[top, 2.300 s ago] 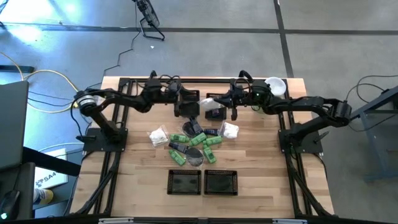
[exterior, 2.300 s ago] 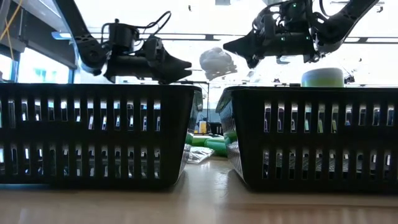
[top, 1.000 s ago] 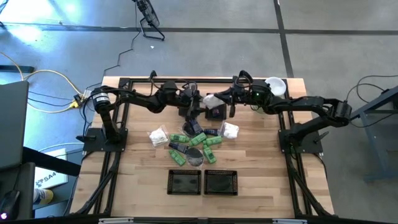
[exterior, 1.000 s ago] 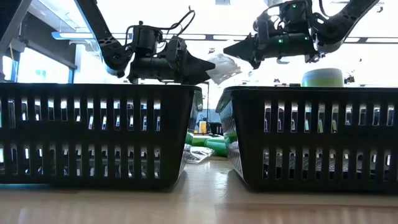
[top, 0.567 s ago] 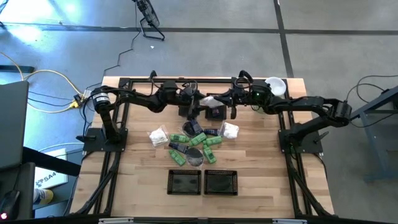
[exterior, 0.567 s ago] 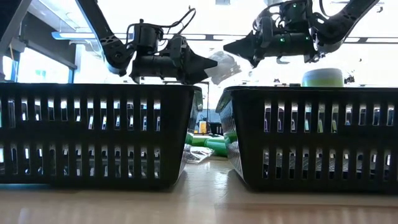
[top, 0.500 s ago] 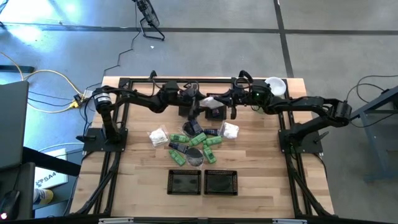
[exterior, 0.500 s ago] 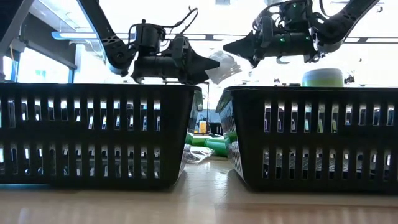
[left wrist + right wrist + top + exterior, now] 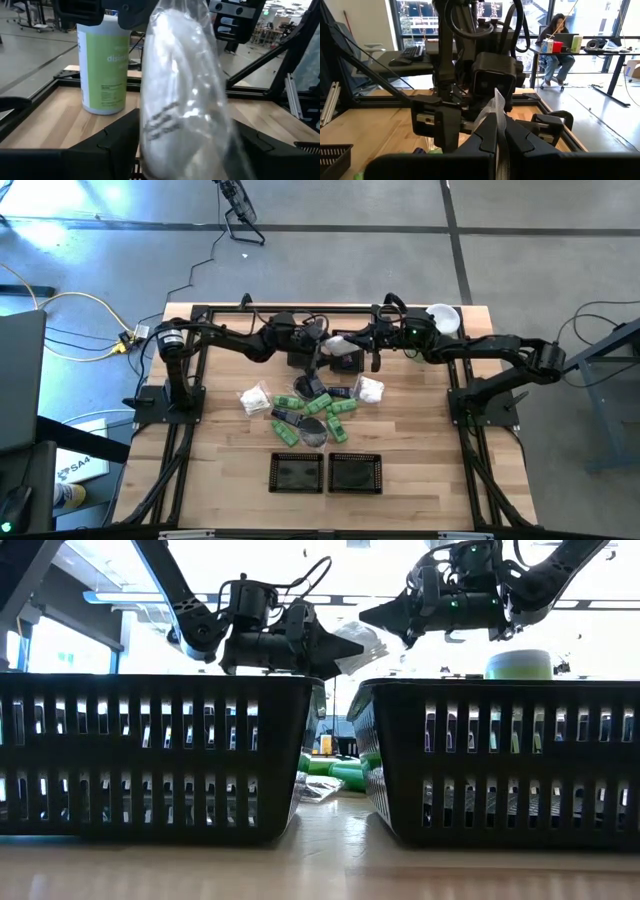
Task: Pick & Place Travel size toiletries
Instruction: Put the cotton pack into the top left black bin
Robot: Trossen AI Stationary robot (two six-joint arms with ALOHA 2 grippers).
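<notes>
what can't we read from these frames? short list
- Basket contents: low view, the mesh walls of the left basket and right basket hide the insides; high view too small to tell.
- Clear packet: left wrist view, its print is blurred; it blocks the right gripper behind it.
- Left gripper contact with the packet: high view too small; low view backlit.
- Toiletry pile: low view, mostly hidden by the baskets.

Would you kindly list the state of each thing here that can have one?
Right gripper: shut on clear-wrapped packet, held up above the table.
Left gripper: jaws apart on either side of that packet; grip unclear.
Pale-green cylinder: upright, lid on.
Left basket: upright, open-topped.
Right basket: upright, open-topped.
Green tubes: lying loose on the table.
</notes>
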